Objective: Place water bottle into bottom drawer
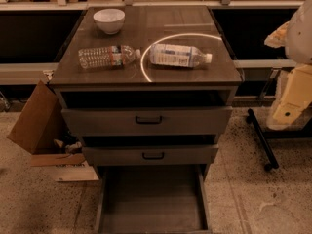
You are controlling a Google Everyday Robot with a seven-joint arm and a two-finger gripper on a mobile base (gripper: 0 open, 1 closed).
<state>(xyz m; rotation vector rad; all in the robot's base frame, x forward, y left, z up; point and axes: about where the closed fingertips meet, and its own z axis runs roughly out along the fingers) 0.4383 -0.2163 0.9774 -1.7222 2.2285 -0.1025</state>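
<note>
The water bottle (108,56) is clear, crinkled plastic with a reddish label band. It lies on its side on the left of the cabinet top (146,28), cap pointing right. The bottom drawer (152,201) is pulled out at floor level, a wide plain box with nothing in it. My gripper (288,112) hangs at the right edge of the view, beside the cabinet well above the height of its top. It is well right of the bottle and holds nothing I can see.
A smoother bottle (178,55) with a large white-blue label lies right of the water bottle. A white bowl (109,20) stands at the back left. Two upper drawers (146,121) with black handles are slightly open. A cardboard box (36,123) leans at the left. A black stand leg (262,138) is on the floor at the right.
</note>
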